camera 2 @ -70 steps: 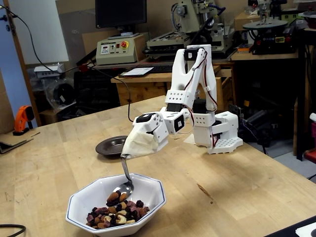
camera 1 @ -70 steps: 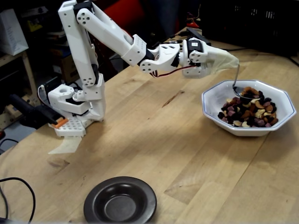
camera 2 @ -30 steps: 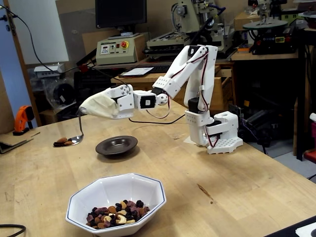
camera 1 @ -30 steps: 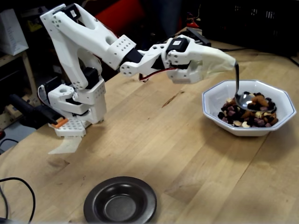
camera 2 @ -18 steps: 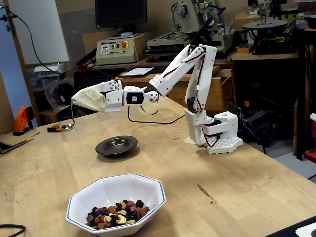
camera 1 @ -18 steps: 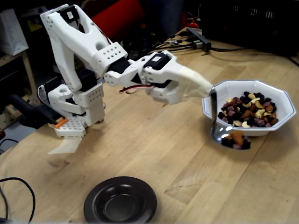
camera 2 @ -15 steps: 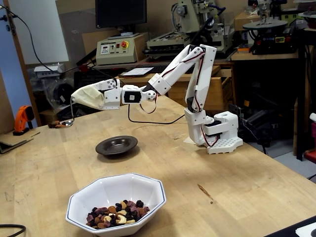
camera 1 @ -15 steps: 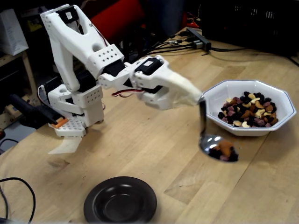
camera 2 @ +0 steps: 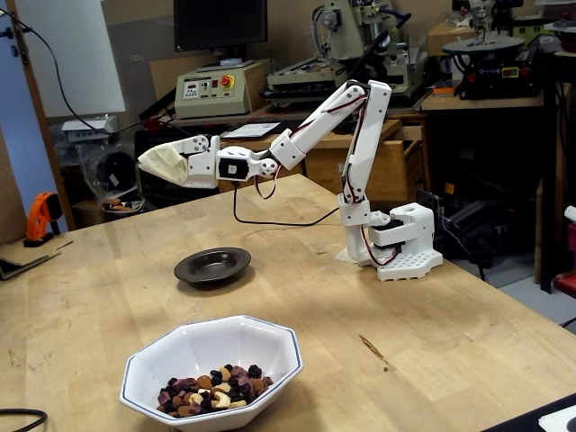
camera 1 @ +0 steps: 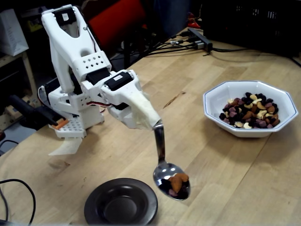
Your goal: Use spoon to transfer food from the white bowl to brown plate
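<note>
One worktop [camera 1: 221, 155] carries the white bowl [camera 1: 214, 113] of food [camera 1: 249, 109] and the brown plate [camera 1: 94, 203], while the cloth-wrapped hand [camera 1: 154, 123], holding the loaded spoon [camera 1: 170, 181] just beside that plate, probably next needs centring and tipping.

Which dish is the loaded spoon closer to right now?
The brown plate: the spoon hangs by its right rim, far from the white bowl.

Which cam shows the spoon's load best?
The fixed view from beside the arm's base: the spoon is large and sharp, with an almond and dark pieces of the food visible. The other fixed view shows the spoon tiny, load unreadable.
</note>
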Available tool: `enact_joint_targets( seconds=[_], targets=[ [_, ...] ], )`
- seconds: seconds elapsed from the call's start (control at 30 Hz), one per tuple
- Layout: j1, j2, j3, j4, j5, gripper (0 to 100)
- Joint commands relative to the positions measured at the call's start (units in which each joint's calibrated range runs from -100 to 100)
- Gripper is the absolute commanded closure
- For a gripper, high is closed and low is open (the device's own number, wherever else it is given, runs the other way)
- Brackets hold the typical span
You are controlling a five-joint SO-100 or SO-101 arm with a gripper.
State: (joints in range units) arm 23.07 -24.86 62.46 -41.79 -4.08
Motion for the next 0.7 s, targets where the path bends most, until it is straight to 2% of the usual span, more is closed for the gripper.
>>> enact_joint_targets(
  seconds=[0.0,0.37,0.67],
  targets=[
    [2.42,-2.91,-1.13,-0.58,0.00,96],
    [6.93,-3.42,-0.78,-0.58,0.05,96],
    [8.56,-7.45,8.52,-0.66,0.05,96]
  ],
)
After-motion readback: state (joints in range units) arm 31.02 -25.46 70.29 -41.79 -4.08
